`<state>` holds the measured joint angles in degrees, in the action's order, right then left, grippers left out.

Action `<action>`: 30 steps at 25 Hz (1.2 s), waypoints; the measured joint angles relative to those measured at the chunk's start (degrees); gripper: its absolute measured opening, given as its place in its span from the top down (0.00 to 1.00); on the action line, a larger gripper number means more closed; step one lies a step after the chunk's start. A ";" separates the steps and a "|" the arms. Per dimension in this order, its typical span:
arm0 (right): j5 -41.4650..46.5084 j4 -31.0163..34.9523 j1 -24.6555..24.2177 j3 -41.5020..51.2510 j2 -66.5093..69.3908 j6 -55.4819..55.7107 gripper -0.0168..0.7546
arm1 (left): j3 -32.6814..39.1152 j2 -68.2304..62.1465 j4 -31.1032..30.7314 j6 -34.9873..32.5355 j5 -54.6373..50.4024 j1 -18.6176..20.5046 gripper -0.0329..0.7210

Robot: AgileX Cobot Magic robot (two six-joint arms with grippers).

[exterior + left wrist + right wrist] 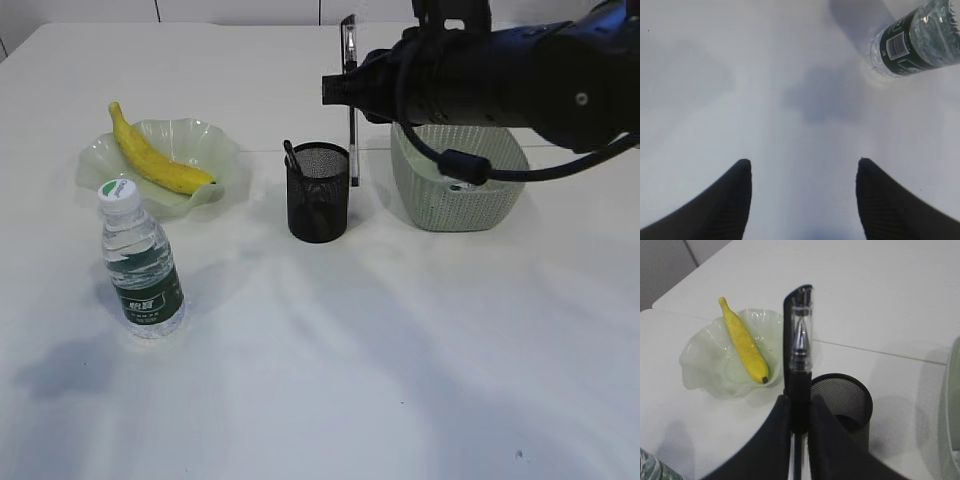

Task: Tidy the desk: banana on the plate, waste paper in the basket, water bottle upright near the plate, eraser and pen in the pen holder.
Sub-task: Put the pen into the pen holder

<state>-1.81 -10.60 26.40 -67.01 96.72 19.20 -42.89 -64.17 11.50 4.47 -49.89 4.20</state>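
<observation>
One item remained in play: the pen (349, 95), pinched upright in the right tool (799, 415), whose black fingers were shut narrowly on the barrel's middle part. The pen hung above the surface (400, 350), near the black mesh pen holder (319, 192), and in the right wrist view its capped end stood clear of the fingers. It looked light, stiff and smooth; a slim plastic barrel like that could pivot or slip in a two-point pinch, so the hold near its middle probably steadied it. The holder's mouth seemed narrow, and something dark already stood inside it, so the drop would likely need the pen held near vertical over the opening.

The left tool (802, 200) stood wide and empty over bare surface, with the water bottle (140, 260) just ahead of it. The bottle stood upright near the plate (215, 150), and the banana (155, 155) lay on that plate. The basket (455, 195) sat right of the holder; its contents could not be made out.
</observation>
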 joint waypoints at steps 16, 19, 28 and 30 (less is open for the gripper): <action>-22.93 -0.34 -0.19 -1.15 11.54 -6.41 0.92 | 0.00 0.00 0.00 0.00 -0.22 0.00 0.34; -23.29 -0.34 -0.27 -3.05 12.91 -6.57 0.92 | 0.00 0.00 0.00 0.00 -0.22 0.00 0.34; -24.18 4.63 -3.77 -5.30 14.80 -6.70 0.92 | 0.00 0.00 0.00 0.00 -0.22 0.00 0.34; -24.39 4.80 -4.49 -5.54 15.31 -6.70 0.92 | 0.00 0.00 0.00 0.00 -0.11 0.00 0.34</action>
<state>-26.19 -5.79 21.91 -72.55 112.03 12.51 -42.89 -64.17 11.50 4.47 -50.00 4.20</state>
